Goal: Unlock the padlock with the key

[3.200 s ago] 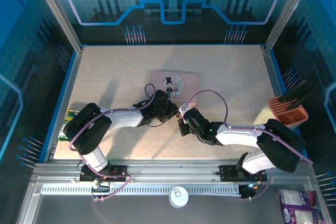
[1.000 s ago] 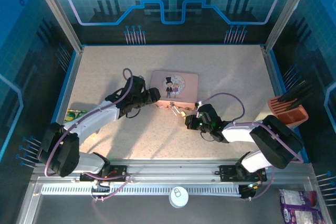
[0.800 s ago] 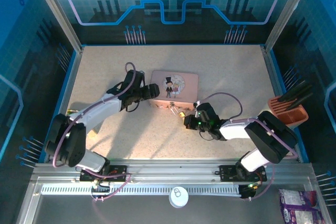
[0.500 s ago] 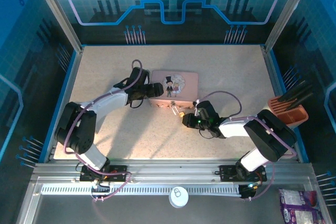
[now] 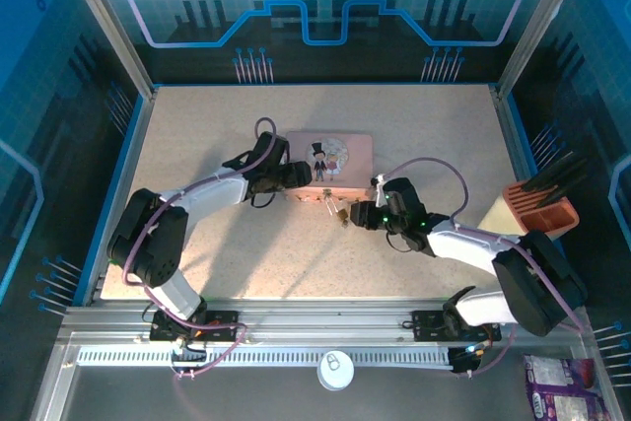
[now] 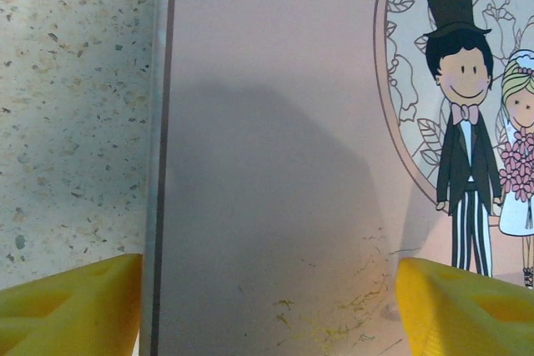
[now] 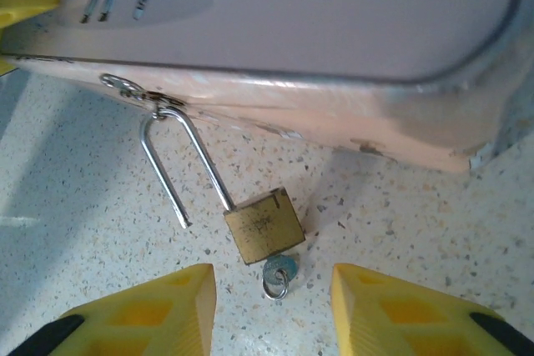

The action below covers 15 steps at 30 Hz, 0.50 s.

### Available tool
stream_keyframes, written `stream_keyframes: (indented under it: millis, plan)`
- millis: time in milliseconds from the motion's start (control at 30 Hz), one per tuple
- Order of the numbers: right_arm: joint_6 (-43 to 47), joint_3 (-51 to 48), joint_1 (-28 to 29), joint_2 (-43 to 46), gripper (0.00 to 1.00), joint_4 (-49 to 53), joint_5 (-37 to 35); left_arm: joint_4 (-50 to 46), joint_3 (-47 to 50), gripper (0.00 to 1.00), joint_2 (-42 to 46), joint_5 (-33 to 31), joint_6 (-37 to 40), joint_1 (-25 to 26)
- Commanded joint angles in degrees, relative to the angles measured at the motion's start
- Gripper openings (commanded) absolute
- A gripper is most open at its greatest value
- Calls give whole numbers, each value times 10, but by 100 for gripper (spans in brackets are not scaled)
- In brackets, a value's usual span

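The brass padlock [image 7: 264, 225] lies on the speckled table just in front of the pink tin [image 7: 317, 14]. Its silver shackle [image 7: 171, 164] stands open, one leg free, its bend hooked through the tin's small ring. The small grey key [image 7: 279, 268] with a split ring sticks in the lock's underside. My right gripper [image 7: 271, 310] is open, its yellow fingers either side of the key and apart from it. In the top view the padlock [image 5: 337, 211] lies between the two grippers. My left gripper [image 6: 267, 314] is open over the tin's left end [image 5: 296, 145], nothing held.
An orange holder with black tools [image 5: 540, 206] stands at the right wall. A white round cap [image 5: 335, 370] sits on the front rail and a purple packet [image 5: 557, 386] lies at the bottom right. Blue walls enclose the table [image 5: 197, 125].
The left gripper left the lock, where the two met. The left arm swung out, then came back onto the tin's left end. The right gripper shifted slightly up, and the shackle now stands open.
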<state>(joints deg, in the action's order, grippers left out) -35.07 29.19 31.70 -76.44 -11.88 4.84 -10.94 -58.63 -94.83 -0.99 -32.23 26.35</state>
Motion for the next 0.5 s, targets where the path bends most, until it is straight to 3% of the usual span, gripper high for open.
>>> stream_keyframes:
  millis: [0, 200, 467]
  plan:
    - [80, 37, -6, 4, 41, 48, 11, 9, 17, 76, -4, 20, -39, 31]
    - [119, 82, -11, -39, 40, 65, 30, 22, 30, 75, 1, 15, -73, 65]
    - [63, 84, -29, -85, 36, 43, 45, 9, 41, 74, 16, -16, -97, 78]
